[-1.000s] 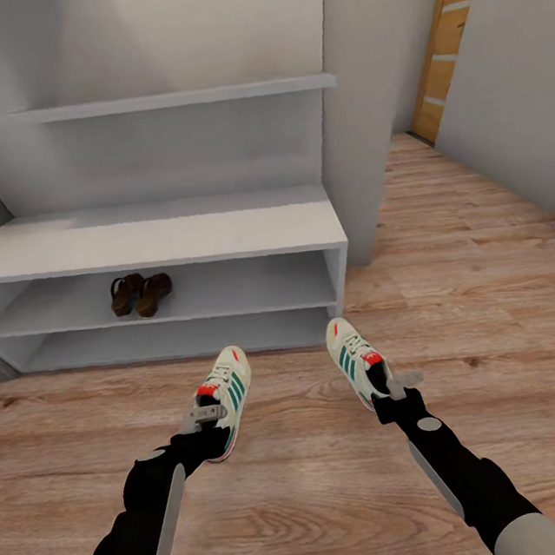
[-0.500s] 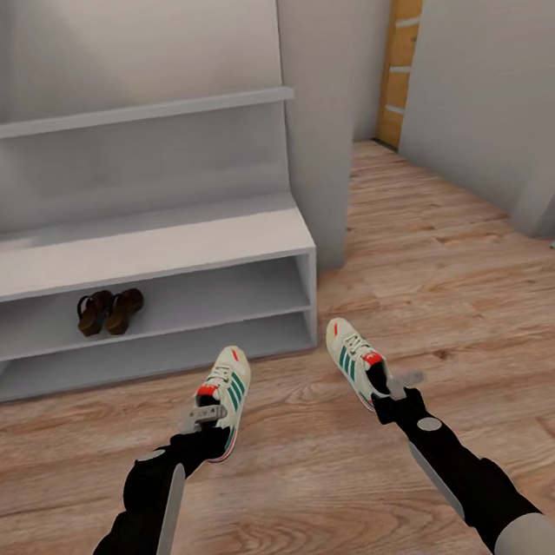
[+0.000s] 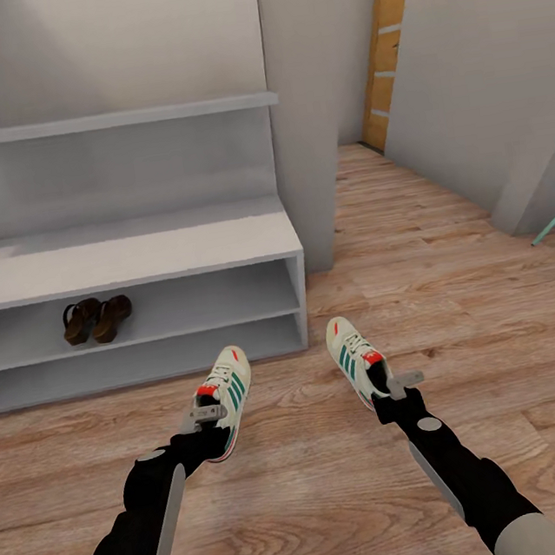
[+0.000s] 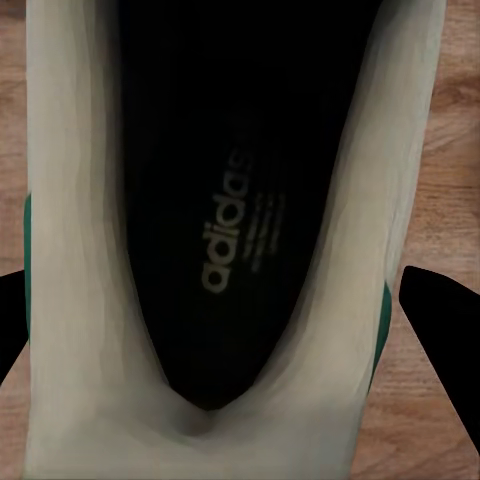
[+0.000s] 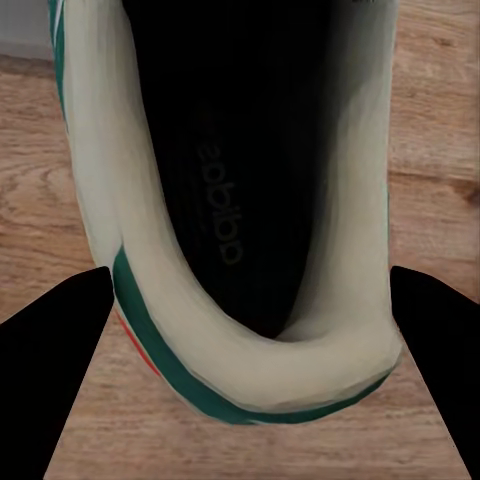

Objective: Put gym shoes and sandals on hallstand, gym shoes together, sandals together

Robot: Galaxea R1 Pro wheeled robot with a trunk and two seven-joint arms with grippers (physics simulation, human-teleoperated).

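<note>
In the head view the whole scene has shifted to the left compared with a second ago: the shoe rack [image 3: 135,257] now lies further left, and more wall and floor [image 3: 457,306] open on the right. This is the camera and base turning, not the things moving. The arms and shoes sit at the same place in the picture, so they travel with the robot.

The left tool [image 3: 210,414] is clenched on the heel of the left gym shoe [image 3: 227,389], and the right tool [image 3: 395,383] grips the heel of the right gym shoe [image 3: 356,362]. Both shoes seem lifted off the floor, near the rack's right end.

The two sandals [image 3: 97,319] stand together on the middle tier. I judge that only placing the gym shoes side by side on the rack remains.
</note>
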